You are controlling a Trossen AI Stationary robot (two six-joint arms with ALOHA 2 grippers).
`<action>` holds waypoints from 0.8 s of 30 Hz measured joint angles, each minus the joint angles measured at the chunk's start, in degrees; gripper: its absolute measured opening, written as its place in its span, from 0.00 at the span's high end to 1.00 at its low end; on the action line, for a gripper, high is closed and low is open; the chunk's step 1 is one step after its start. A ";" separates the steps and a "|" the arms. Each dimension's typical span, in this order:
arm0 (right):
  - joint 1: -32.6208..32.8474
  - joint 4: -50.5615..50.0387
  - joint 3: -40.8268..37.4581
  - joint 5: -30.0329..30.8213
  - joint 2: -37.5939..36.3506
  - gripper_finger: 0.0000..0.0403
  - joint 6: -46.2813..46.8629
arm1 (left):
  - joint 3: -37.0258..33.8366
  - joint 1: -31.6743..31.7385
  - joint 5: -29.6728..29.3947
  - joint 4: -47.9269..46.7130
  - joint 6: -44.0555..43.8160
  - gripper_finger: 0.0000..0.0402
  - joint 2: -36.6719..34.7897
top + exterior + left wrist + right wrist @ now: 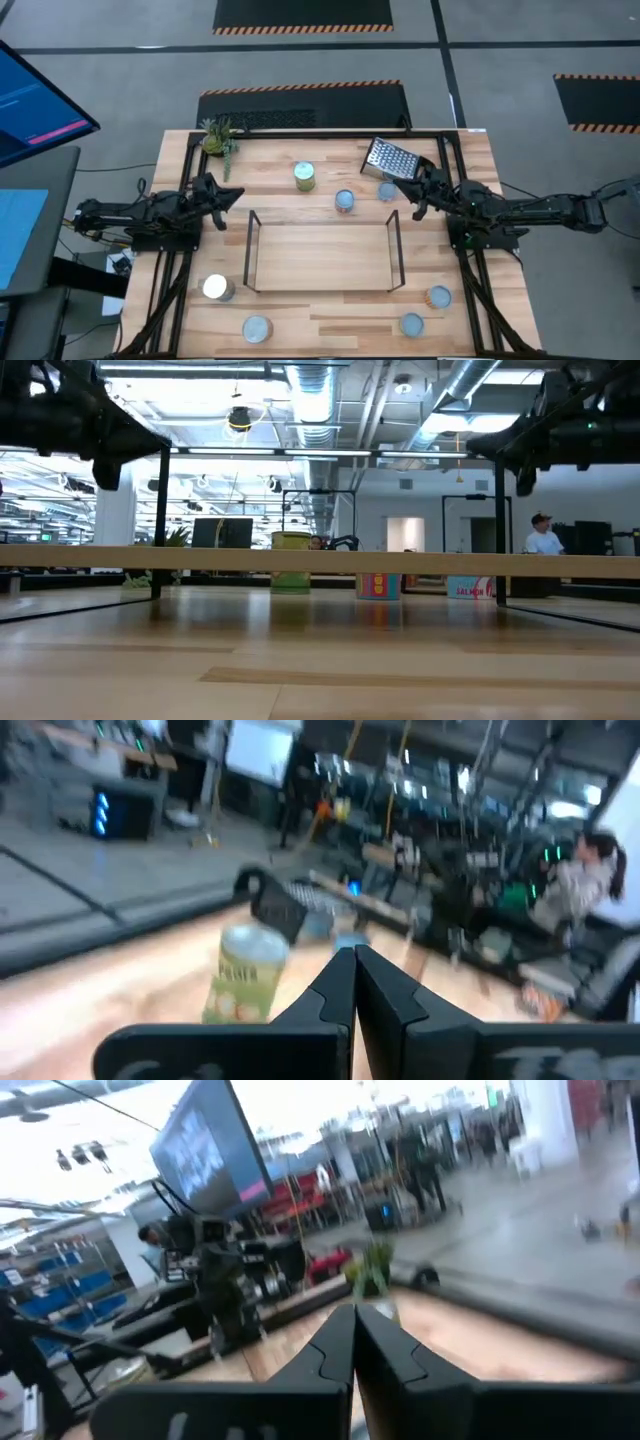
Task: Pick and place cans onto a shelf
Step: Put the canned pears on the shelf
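The black wire shelf [322, 252] with a wooden base stands at the table's middle. Several cans stand on the table: a green-yellow labelled can [304, 176], two silvery-blue ones [344, 201] [388, 191] at the far side, a white-topped one [215, 288] and three more [257, 328] [412, 324] [438, 296] near the front edge. My left gripper [238, 193] is shut and empty, left of the shelf, raised above the table. My right gripper [405, 172] is shut and empty, beside the grater. The green-yellow can also shows in the left wrist view [243, 975].
A perforated metal grater [389, 157] lies at the far right of the table, close to my right gripper. A small green plant [218, 137] stands at the far left corner. Black frame bars run along both table sides. A person [543, 535] stands far behind the table.
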 joint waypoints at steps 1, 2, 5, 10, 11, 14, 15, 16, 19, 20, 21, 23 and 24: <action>0.00 1.60 0.01 -0.45 0.00 0.92 -2.34 | 0.00 0.00 -1.31 1.91 0.77 1.00 0.00; 0.00 3.20 0.02 -1.23 0.00 0.92 -5.27 | 0.00 0.00 -2.50 3.83 2.13 1.00 0.00; 0.00 7.00 0.09 -3.37 0.00 0.92 -12.62 | 0.00 0.02 -3.20 9.20 7.78 1.00 0.27; 0.98 9.13 0.44 -11.55 0.00 0.92 -12.64 | 0.02 0.02 2.76 14.73 12.02 1.00 3.33; 1.56 9.00 0.84 -13.69 0.03 0.92 -12.72 | 0.02 0.01 4.27 15.99 12.15 1.00 4.38; 3.34 9.14 2.14 -16.11 0.00 0.92 -16.82 | 0.02 -0.02 6.71 19.72 11.87 1.00 8.02; 3.86 9.27 2.44 -16.24 0.01 0.92 -18.88 | 0.02 -0.02 7.26 20.15 11.69 1.00 9.21; 4.47 9.36 2.65 -16.26 0.11 0.92 -20.80 | 0.02 -0.02 7.84 20.10 11.67 1.00 10.64; 6.26 8.99 2.85 -16.41 1.26 0.92 -22.49 | 0.02 -0.02 8.40 19.78 11.44 1.00 15.86; 6.90 9.07 2.96 -16.43 1.75 0.92 -22.56 | 0.02 -0.02 8.39 19.79 10.74 1.00 17.80; 7.47 9.09 3.02 -16.42 2.28 0.92 -22.60 | 0.02 -0.02 8.40 19.81 9.80 1.00 19.82; 8.29 9.04 3.02 -16.39 3.28 0.92 -22.27 | 0.02 -0.02 8.45 20.02 7.25 1.00 23.95; 8.59 9.15 3.02 -16.13 3.93 0.92 -20.78 | 0.02 -0.02 8.64 20.25 6.05 1.00 26.03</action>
